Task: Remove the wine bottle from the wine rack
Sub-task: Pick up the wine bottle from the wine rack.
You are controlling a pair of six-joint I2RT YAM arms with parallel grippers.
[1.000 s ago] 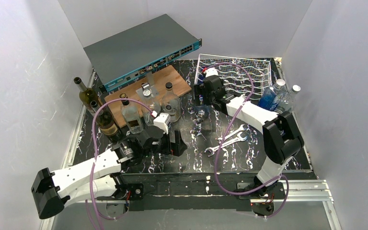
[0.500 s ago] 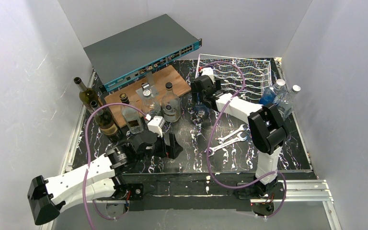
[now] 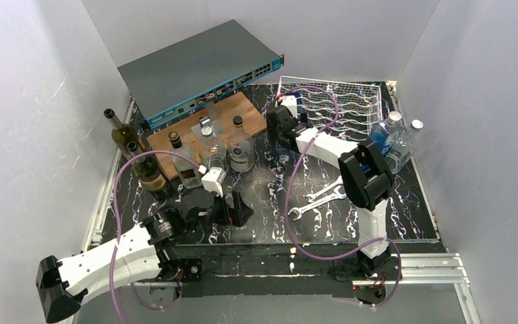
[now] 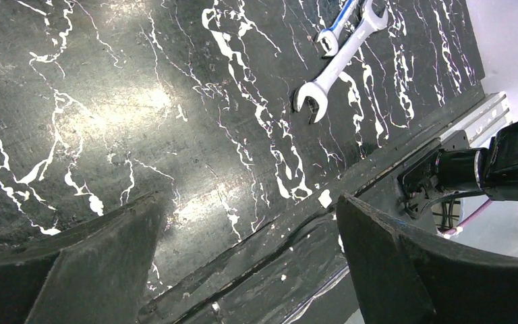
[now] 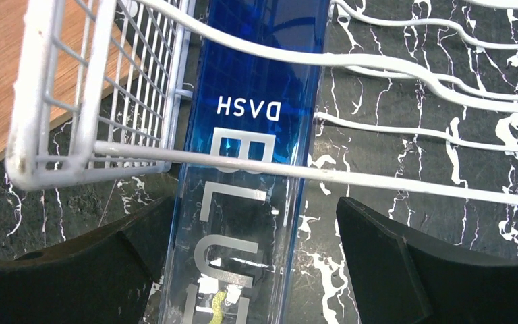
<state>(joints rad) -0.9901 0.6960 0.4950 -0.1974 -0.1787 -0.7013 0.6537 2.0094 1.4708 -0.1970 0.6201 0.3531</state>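
Observation:
The white wire wine rack (image 3: 340, 101) lies at the back right of the table. A clear and blue glass bottle (image 5: 243, 202) marked "BLU DASH" lies in its leftmost cradle, under the front wire of the rack (image 5: 94, 152), one end sticking out toward me. In the top view the bottle (image 3: 282, 152) is mostly hidden under my right gripper (image 3: 280, 138). My right gripper (image 5: 254, 206) is open and straddles the bottle; the left finger is close against it and the right finger stands apart. My left gripper (image 3: 233, 209) is open and empty, low over the table near the front edge (image 4: 248, 202).
A grey network switch (image 3: 195, 67) leans at the back left. A wooden board (image 3: 206, 121) holds several glass bottles. Two dark wine bottles (image 3: 125, 138) stand at the left. Blue and clear bottles (image 3: 388, 135) stand right of the rack. Two wrenches (image 3: 320, 196) lie centre-right, also in the left wrist view (image 4: 337, 61).
My right gripper has moved lower and turned a little at the rack's front corner, over the bottle. My left arm has drawn back toward the near left.

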